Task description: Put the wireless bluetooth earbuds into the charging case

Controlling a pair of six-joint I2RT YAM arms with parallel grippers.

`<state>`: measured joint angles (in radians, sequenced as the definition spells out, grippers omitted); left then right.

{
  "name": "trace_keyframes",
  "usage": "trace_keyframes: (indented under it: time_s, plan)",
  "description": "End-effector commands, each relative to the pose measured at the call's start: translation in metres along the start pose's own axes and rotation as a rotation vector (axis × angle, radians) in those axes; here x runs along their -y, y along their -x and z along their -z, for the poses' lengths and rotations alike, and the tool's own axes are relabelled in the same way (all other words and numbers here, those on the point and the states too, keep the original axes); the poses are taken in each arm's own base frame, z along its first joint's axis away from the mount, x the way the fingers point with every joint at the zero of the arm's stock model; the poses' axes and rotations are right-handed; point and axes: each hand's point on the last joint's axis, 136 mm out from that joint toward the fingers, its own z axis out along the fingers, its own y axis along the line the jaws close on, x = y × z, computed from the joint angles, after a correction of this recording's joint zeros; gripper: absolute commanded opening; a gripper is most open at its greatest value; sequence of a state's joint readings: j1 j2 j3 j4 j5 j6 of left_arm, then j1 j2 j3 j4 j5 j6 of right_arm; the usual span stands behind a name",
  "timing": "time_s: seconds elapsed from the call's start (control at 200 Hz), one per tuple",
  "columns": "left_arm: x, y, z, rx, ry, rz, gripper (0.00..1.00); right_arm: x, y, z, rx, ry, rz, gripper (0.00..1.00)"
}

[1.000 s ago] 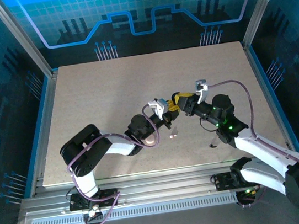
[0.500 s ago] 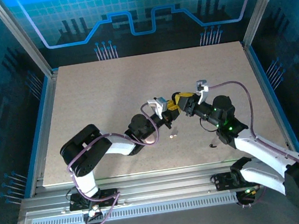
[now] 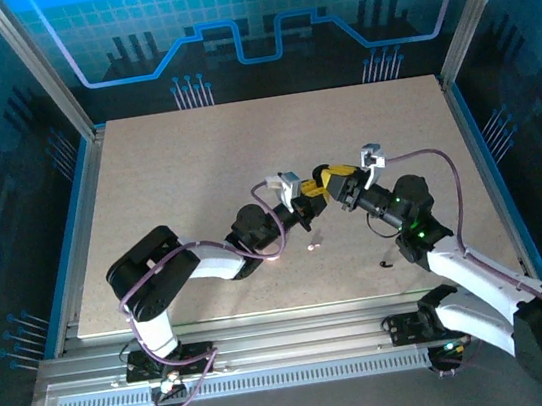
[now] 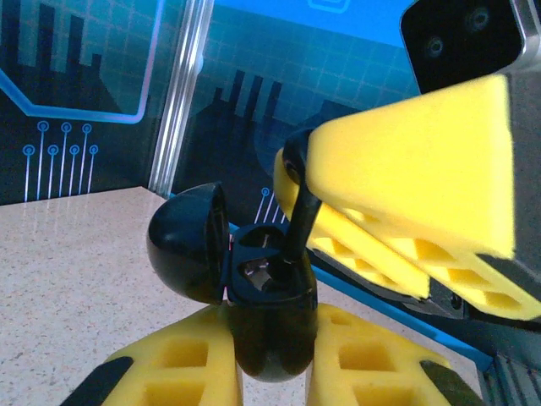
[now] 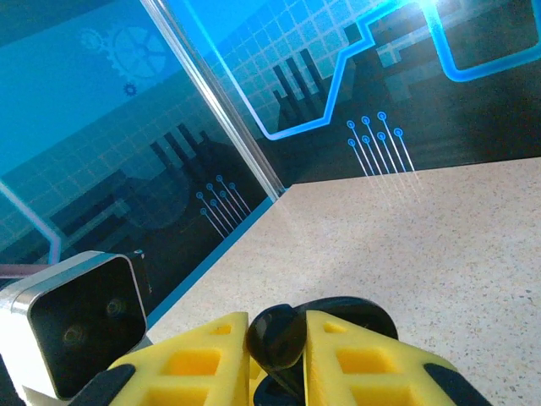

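Black glossy round charging case, lid hinged open, is clamped in the left gripper. The right gripper pinches a black curved earbud, its lower end at the case's cavity. A whitish-pink spot of light and a second black earbud lie on the speckled table.

Both your arms fold inward, meeting at centre; left claw and right claw are clamped, tips almost touching.
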<state>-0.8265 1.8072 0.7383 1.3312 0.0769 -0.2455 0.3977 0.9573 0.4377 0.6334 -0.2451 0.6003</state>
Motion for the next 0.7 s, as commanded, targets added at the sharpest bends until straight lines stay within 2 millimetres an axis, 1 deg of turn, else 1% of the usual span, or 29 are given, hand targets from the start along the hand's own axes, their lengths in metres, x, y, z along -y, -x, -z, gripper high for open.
trace_keyframes:
  time_s: [0.0, 0.235, 0.34, 0.41, 0.55, 0.625, 0.695]
  plan:
    - [0.018, 0.054, -0.004, 0.145, -0.071, 0.003, 0.10, 0.003, -0.007, 0.005, -0.014, 0.015, 0.018, 0.21]
    - [0.019, 0.059, -0.006, 0.152, -0.082, 0.009, 0.10, 0.002, -0.010, 0.007, -0.029, 0.037, 0.023, 0.21]
    - [0.019, 0.055, -0.006, 0.145, -0.081, -0.030, 0.10, 0.005, -0.009, 0.008, -0.039, 0.028, 0.009, 0.21]
    - [0.014, 0.047, -0.004, 0.129, -0.063, -0.074, 0.10, 0.005, -0.008, 0.007, -0.057, 0.023, 0.000, 0.21]
    - [-0.003, 0.021, 0.001, 0.078, 0.010, -0.154, 0.10, 0.000, -0.005, 0.007, -0.103, 0.019, -0.016, 0.22]
    - [-0.010, 0.007, 0.006, 0.047, 0.035, -0.177, 0.10, -0.001, -0.005, 0.008, -0.134, 0.017, -0.029, 0.21]
    - [-0.016, -0.004, 0.010, 0.022, 0.061, -0.191, 0.09, 0.000, -0.010, 0.009, -0.173, 0.004, -0.046, 0.22]
